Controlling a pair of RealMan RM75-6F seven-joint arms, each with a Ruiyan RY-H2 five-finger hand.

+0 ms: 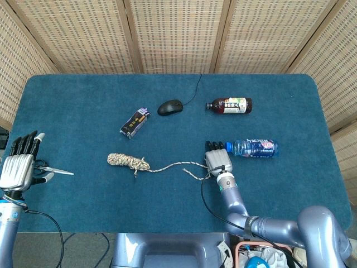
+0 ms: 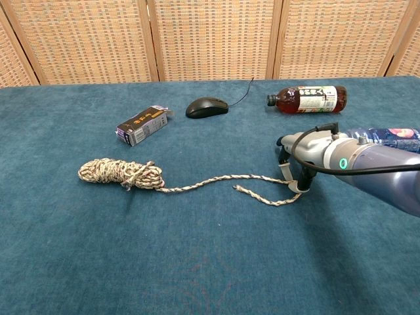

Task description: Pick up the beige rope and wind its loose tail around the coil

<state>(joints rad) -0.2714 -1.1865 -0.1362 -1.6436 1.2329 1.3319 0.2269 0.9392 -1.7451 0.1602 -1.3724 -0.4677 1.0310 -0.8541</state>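
The beige rope lies on the blue table. Its coil [image 1: 125, 161] [image 2: 119, 172] sits left of centre, and the loose tail [image 1: 178, 164] [image 2: 216, 180] runs right to a bend, then doubles back a short way. My right hand [image 1: 218, 158] [image 2: 308, 154] is palm down over that bend, and its fingertips [image 2: 298, 187] pinch the rope there. My left hand [image 1: 18, 167] hovers at the table's left edge, far from the coil, with its fingers straight and apart and nothing in it. It shows only in the head view.
A blue water bottle [image 1: 254, 148] [image 2: 387, 136] lies just right of my right hand. Further back are a dark bottle [image 1: 230, 105] [image 2: 308, 98], a black mouse [image 1: 170, 106] [image 2: 207, 107] and a small dark box [image 1: 134, 122] [image 2: 141, 125]. What looks like scissors [image 1: 53, 169] lies beside my left hand.
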